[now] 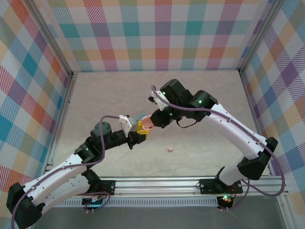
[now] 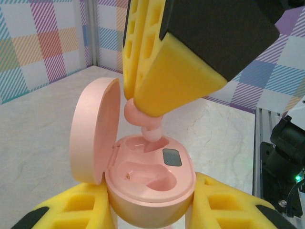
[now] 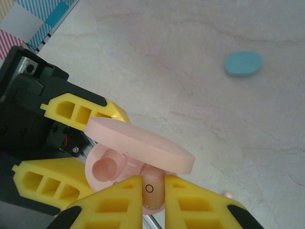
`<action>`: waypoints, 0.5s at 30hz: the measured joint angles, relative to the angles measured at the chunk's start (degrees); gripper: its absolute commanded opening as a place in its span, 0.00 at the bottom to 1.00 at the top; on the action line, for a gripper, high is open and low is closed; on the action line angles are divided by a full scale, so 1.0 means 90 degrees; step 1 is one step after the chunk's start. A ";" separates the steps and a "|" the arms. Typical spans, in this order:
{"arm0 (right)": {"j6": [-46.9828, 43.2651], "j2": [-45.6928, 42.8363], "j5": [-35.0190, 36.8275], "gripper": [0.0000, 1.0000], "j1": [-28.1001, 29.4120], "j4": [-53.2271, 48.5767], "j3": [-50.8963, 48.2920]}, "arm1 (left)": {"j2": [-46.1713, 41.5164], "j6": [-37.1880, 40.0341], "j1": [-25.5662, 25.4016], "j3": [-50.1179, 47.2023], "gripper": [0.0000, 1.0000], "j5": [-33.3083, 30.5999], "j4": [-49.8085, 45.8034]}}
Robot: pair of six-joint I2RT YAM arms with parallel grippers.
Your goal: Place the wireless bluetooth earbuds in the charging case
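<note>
While the left gripper point(image 2: 152, 212) is clenching the open pink charging case point(image 2: 143, 198) from both sides, the right gripper point(image 3: 153, 190) is pinching a pink earbud point(image 2: 142, 118) just above the case's far socket point(image 2: 135, 143). Its stem is pointing downward, the tip entering that socket, so I judge the coming push is going straight down. A second pink earbud point(image 1: 169, 150) is lying on the table point(image 1: 205, 90), nearer the right arm.

Upright lid point(image 2: 93, 133) along one side of the pink case point(image 2: 152, 183); elsewhere open table point(image 1: 105, 90), a blue oval object and one stray earbud point(image 1: 169, 150)
</note>
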 measured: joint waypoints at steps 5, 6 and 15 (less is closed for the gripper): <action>0.0260 -0.0036 -0.0168 0.17 0.0000 0.0002 0.0085 | 0.0007 -0.0002 0.0000 0.0000 0.23 -0.0002 0.0024; 0.0333 -0.0046 -0.0202 0.16 0.0000 0.0012 0.0085 | 0.0012 -0.0007 0.0000 -0.0002 0.23 -0.0007 0.0044; 0.1256 -0.0160 -0.0619 0.16 0.0000 0.0568 -0.0219 | 0.0121 -0.0075 0.0000 -0.0005 0.23 -0.0049 0.0240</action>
